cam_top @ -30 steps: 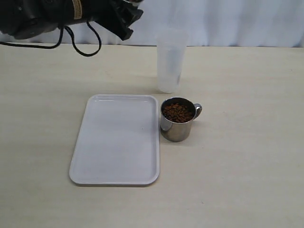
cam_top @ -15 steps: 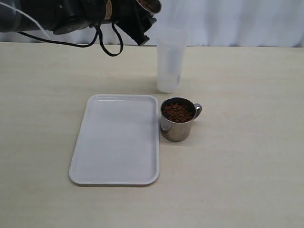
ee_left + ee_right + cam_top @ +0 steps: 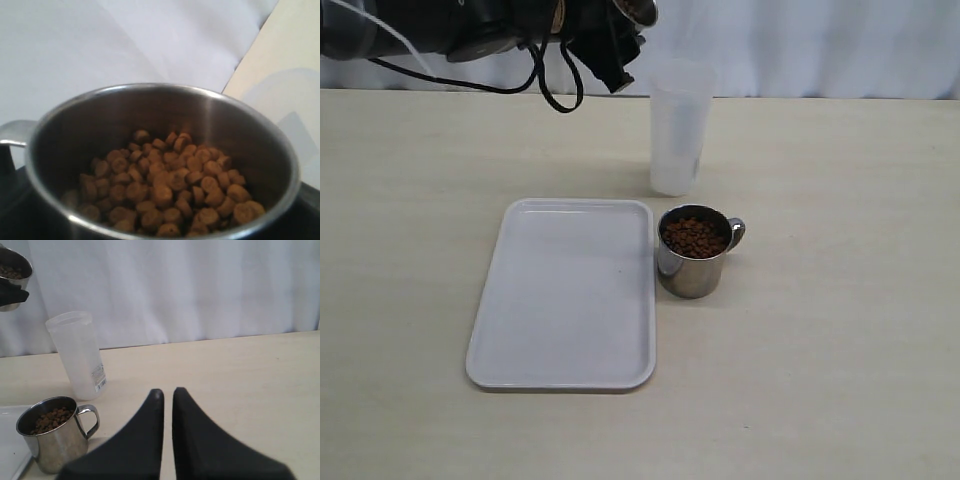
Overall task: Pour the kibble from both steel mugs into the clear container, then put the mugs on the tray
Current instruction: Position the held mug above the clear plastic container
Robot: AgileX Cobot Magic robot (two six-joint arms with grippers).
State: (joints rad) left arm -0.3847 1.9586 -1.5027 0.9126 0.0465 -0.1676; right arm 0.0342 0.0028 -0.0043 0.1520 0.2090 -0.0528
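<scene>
Left tool (image 3: 608,45) gripping steel mug (image 3: 640,12), kibble (image 3: 165,190) inside, up high just left of clear container (image 3: 677,130) rim. Right tool (image 3: 167,394) closed, empty. Second mug (image 3: 694,252) on desk (image 3: 840,350), just right of tray (image 3: 560,350), kibble in it too.

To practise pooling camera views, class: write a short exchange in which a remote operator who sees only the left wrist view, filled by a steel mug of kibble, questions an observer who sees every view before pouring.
Operator: Is the held mug over the clear container yet?
Observer: No. In the exterior view it hangs higher than the container's rim and to its left.
Operator: Where is the other one?
Observer: The second mug, full of kibble, stands on the table beside the tray's right edge.
</scene>
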